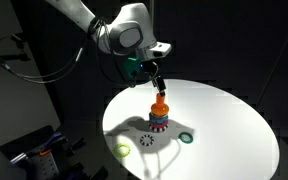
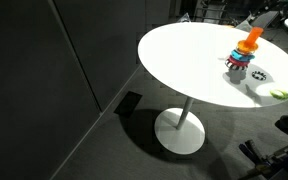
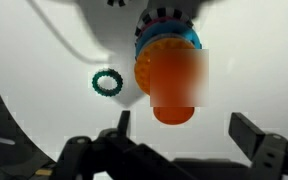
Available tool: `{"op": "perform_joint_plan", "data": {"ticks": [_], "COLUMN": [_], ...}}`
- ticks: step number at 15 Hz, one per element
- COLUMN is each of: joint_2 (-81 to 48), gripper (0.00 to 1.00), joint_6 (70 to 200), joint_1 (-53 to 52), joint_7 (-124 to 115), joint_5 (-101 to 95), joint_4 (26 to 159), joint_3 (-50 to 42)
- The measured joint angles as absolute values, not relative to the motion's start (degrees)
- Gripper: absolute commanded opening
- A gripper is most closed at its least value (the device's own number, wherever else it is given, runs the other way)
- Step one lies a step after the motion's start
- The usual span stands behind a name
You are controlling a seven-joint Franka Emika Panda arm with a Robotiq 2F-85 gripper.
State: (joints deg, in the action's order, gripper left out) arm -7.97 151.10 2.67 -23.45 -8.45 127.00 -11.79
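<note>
A ring-stacking toy [image 1: 158,118] stands on a round white table [image 1: 234,130], topped by an orange piece [image 1: 160,102]. It also shows in the other exterior view, where the toy [image 2: 240,64] carries the orange top [image 2: 250,40]. My gripper [image 1: 156,82] hangs just above the orange top. In the wrist view my gripper [image 3: 184,128] is open, its two fingers wide apart and empty. The orange top [image 3: 172,92] sits between and beyond them, with an orange ring [image 3: 149,60] and a blue ring [image 3: 174,35] under it.
Loose rings lie on the table around the toy: a dark green ring [image 1: 186,138] [image 3: 107,82], a black-and-white striped ring [image 1: 147,141] [image 2: 259,73] and a yellow-green ring [image 1: 123,149] [image 2: 279,94]. The table edge [image 2: 154,70] drops to a dark floor. Cables and gear lie beside the table [image 1: 34,150].
</note>
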Motion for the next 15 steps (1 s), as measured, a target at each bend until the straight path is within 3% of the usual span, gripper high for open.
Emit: {"op": "perform_joint_plan", "data": {"ticks": [15], "joint_2": [4.36], "gripper": [1.00], "joint_6": [123.54], "joint_1": [5.77], "joint_7": [-6.90], "joint_5": [0.72], "joint_4": [127.20], "joint_3": [-10.40]}}
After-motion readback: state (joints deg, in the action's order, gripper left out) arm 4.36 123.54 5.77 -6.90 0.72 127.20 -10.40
